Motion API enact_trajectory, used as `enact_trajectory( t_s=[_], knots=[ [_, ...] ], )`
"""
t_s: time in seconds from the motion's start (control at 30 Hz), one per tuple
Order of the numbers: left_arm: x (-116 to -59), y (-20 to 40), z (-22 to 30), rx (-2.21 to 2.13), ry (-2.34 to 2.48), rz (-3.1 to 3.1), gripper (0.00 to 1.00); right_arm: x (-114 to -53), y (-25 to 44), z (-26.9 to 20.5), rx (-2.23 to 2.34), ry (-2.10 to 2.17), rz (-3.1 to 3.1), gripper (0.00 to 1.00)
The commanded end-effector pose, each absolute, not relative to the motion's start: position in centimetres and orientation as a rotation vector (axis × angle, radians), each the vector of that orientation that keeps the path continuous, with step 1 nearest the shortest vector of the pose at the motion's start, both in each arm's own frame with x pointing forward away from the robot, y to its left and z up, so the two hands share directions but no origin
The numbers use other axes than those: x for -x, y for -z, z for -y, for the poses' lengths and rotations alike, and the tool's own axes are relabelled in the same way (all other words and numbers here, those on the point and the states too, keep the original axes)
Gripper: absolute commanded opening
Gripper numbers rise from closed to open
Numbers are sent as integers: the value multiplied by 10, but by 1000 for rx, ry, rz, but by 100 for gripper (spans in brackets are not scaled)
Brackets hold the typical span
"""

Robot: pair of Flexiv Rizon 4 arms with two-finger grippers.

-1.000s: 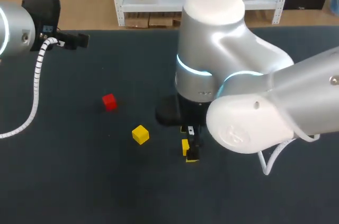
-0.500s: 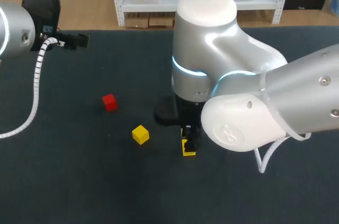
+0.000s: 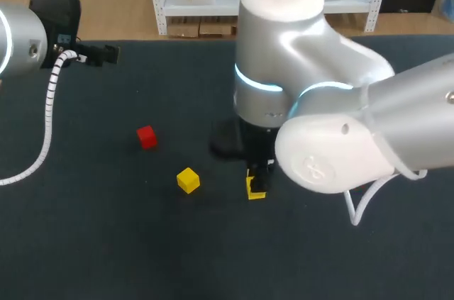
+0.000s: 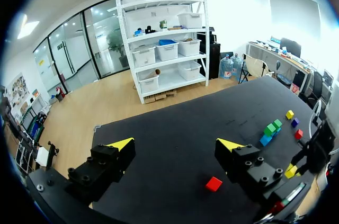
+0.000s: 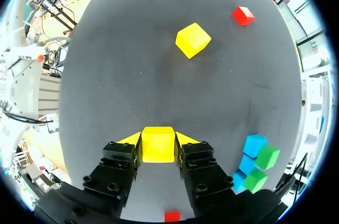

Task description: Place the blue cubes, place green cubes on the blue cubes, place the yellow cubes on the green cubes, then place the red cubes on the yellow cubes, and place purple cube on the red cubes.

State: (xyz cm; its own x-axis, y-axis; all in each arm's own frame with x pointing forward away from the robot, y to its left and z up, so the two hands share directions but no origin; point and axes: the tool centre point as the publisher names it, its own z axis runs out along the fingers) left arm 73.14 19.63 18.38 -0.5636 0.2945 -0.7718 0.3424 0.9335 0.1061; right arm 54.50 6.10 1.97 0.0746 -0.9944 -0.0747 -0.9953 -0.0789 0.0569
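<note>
Right hand [image 5: 158, 139] is clamped on the held yellow cube [image 5: 158, 149], one finger on each side face. Can't tell whether the cube touches the bench [image 5: 122, 75] or is just off it. In the head view the right arm [image 3: 333, 123] comes in from the right edge and covers the centre of the frame. The right hand and held yellow cube [image 3: 255, 189] sit just below centre. The loose yellow cube [image 3: 188, 180] is left of it, apart. The red cube [image 3: 147, 137] is further up-left, apart from both. In the right wrist view the loose yellow cube [image 5: 193, 39] lies ahead of the hand and the red cube [image 5: 243, 15] beyond that. The blue cubes [image 5: 255, 144] and green cubes [image 5: 267, 156] are bunched beside the hand, touching each other; stacked or side by side, can't tell. The left arm [image 3: 21, 37] is in the upper left of the head view. Left hand [image 4: 175, 144] has its fingers wide apart with nothing between them, and the red cube [image 4: 214, 184] lies on the bench below.
</note>
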Motion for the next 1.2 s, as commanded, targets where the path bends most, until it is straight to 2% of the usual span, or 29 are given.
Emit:
enact_trajectory(
  t_s=[0.03, 0.5, 1.2],
  knots=[
    [-733, -184, -197, -454, 76, -2204, 100, -547, -45, -52, 2271, -146, -2134, 0],
    [-733, -184, -197, -454, 76, -2204, 100, -620, -101, -24, 2097, -16, -2160, 0],
    [-733, -184, -197, -454, 76, -2204, 100, -679, -77, -19, 2065, 73, -2270, 0]
  ],
)
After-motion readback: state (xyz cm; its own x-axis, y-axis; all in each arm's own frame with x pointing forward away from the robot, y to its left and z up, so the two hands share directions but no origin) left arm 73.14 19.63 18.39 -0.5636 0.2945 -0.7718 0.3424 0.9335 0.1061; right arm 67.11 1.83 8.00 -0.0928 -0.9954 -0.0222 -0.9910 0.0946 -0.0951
